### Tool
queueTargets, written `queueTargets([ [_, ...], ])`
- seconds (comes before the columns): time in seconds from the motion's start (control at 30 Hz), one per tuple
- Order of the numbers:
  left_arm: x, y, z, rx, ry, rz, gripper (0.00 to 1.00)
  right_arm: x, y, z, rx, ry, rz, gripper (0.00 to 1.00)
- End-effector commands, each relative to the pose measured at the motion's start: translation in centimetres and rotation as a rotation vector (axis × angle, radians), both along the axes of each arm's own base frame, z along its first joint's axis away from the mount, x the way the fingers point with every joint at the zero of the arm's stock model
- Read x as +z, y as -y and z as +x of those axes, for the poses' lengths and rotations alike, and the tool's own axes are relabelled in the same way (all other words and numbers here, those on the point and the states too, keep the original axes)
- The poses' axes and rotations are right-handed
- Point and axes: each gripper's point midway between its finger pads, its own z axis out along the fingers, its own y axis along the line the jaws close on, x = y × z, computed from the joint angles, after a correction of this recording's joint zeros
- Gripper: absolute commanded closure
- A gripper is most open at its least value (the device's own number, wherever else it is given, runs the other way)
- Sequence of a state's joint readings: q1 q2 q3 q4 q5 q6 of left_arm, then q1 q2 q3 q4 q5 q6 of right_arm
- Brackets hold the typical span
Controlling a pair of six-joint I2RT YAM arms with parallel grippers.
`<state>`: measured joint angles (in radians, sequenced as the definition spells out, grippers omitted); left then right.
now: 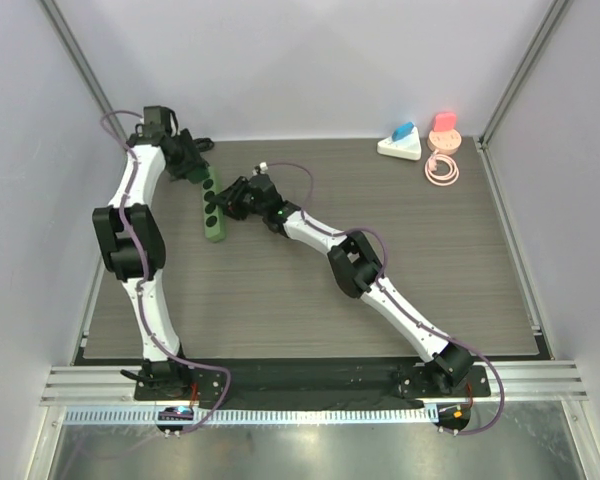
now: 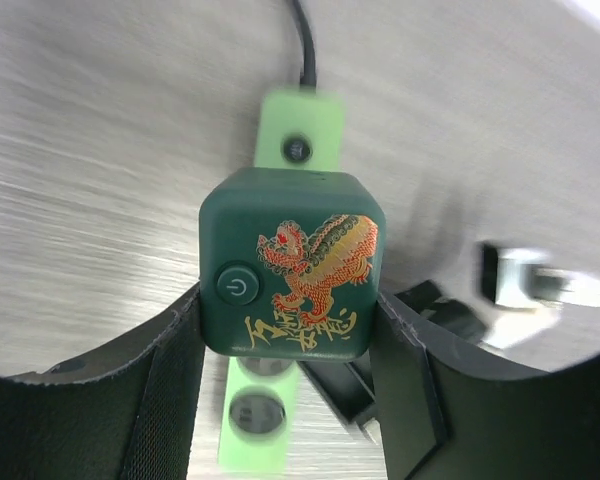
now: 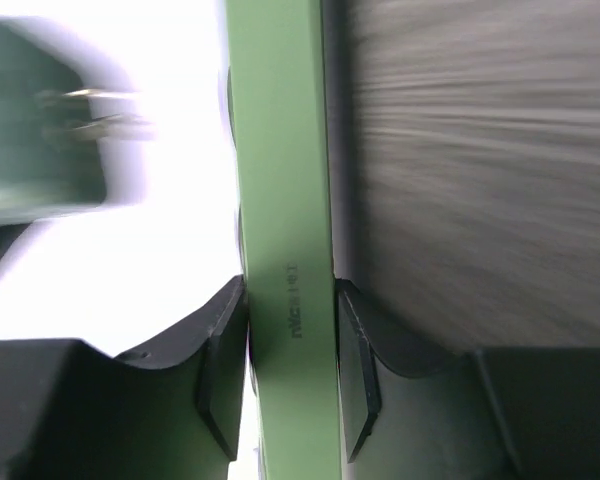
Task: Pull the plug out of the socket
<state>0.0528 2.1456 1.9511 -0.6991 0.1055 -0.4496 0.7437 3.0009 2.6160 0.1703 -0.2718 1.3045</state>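
Green socket strip (image 3: 285, 200) clamped between jaws, plug (image 3: 42, 125) prongs bare

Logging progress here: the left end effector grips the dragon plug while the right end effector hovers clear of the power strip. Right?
No. The left end effector grips the dragon plug, but the right end effector is clamped on the power strip, as the right wrist view shows.

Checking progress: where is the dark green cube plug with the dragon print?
In the left wrist view, the plug is held in the left gripper, above the light green power strip the right gripper clamps.
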Motion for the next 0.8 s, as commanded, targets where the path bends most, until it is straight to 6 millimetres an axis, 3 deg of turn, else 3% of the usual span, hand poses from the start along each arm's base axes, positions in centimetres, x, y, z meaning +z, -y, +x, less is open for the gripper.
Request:
queueTargets([
  [0.0,11.5,0.5,0.4,0.019,0.206,0.046,1.0,-10.0,4.5,0.4,-0.141,-0.211,-0.292,0.99],
  [0.03,11.7,2.2,0.0,-0.02,0.209,0.088,1.0,-10.0,4.5,0.5,-0.153,-0.214,-0.295,0.99],
  [0.17,9.7,1.8,-1.2,-0.037,0.159,0.184,1.0,-9.9,4.5,0.5,-0.159,-0.217,-0.3,0.99],
  [0.23,9.7,1.9,-1.5,-0.053,0.177,0.166,1.0,-9.5,3.8,0.2,-0.129,-0.207,-0.261,0.99],
  [0.37,11.6,1.2,-2.3,-0.034,0.218,0.173,1.0,-6.7,2.1,1.0,-0.069,-0.133,-0.072,0.99],
  [0.57,15.3,1.6,-4.8,-0.032,0.29,0.093,1.0,-4.1,0.4,0.6,-0.066,-0.065,-0.01,0.98],
  [0.6,15.5,1.8,-5.2,-0.038,0.295,0.078,1.0,-3.5,0.0,0.4,-0.07,-0.052,0.002,0.94],
  [0.63,15.0,2.0,-5.7,-0.043,0.281,0.067,1.0,-3.0,-0.3,0.3,-0.074,-0.048,0.008,0.8],
  [0.67,15.9,2.3,-6.3,-0.047,0.301,0.053,1.0,-2.3,-0.4,0.3,-0.079,-0.038,0.012,0.71],
  [0.77,15.6,3.2,-7.8,-0.082,0.287,0.015,1.0,-1.3,-0.3,0.4,-0.073,-0.013,-0.011,0.44],
])
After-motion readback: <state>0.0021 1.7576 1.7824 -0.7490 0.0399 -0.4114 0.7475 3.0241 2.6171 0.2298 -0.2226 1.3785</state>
